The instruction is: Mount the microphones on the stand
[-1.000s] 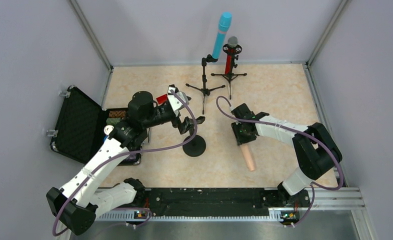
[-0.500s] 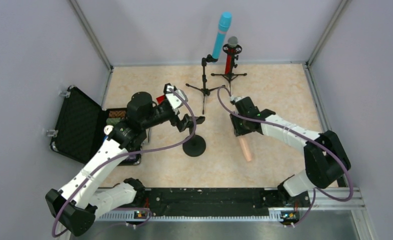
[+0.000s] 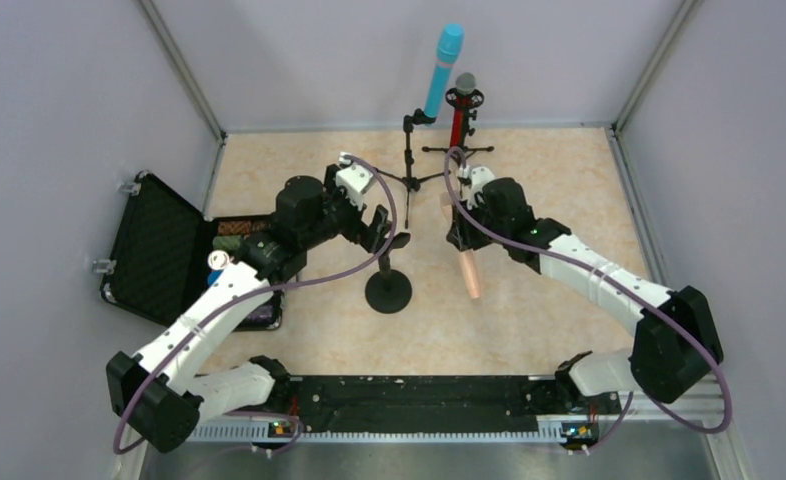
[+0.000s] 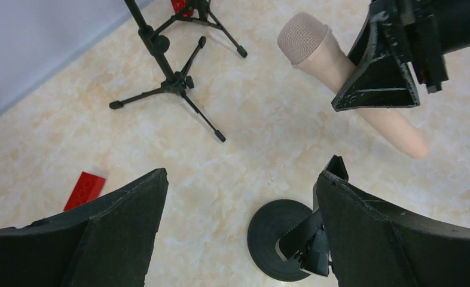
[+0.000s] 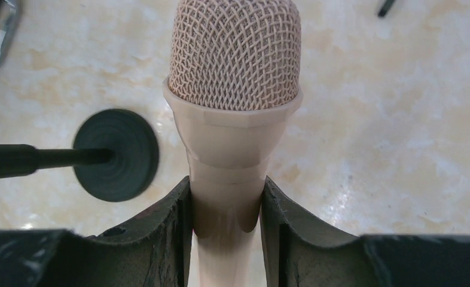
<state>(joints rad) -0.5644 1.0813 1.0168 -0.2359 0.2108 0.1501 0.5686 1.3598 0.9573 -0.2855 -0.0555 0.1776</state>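
My right gripper (image 3: 459, 236) is shut on the peach-pink microphone (image 3: 470, 270), just below its mesh head (image 5: 234, 54), and holds it tilted above the floor, tail towards me. It also shows in the left wrist view (image 4: 364, 107). The jaws (image 5: 225, 197) press the handle from both sides. My left gripper (image 3: 383, 228) is open over the round-base stand (image 3: 388, 291). Its right finger (image 4: 388, 233) is beside the stand's clip (image 4: 307, 239), with nothing between the jaws (image 4: 241, 176). The cyan-blue microphone (image 3: 444, 70) and the red microphone (image 3: 458, 120) sit upright on tripod stands at the back.
An open black case (image 3: 154, 250) lies at the left wall. A small red block (image 4: 84, 189) lies on the floor left of the stand. The tripod legs (image 4: 173, 86) spread over the back middle. The round base (image 5: 116, 154) is left of the held microphone.
My right gripper has lifted the peach-pink microphone and carried it back and left, towards the round-base stand. My left gripper has moved a little lower above the stand's clip.
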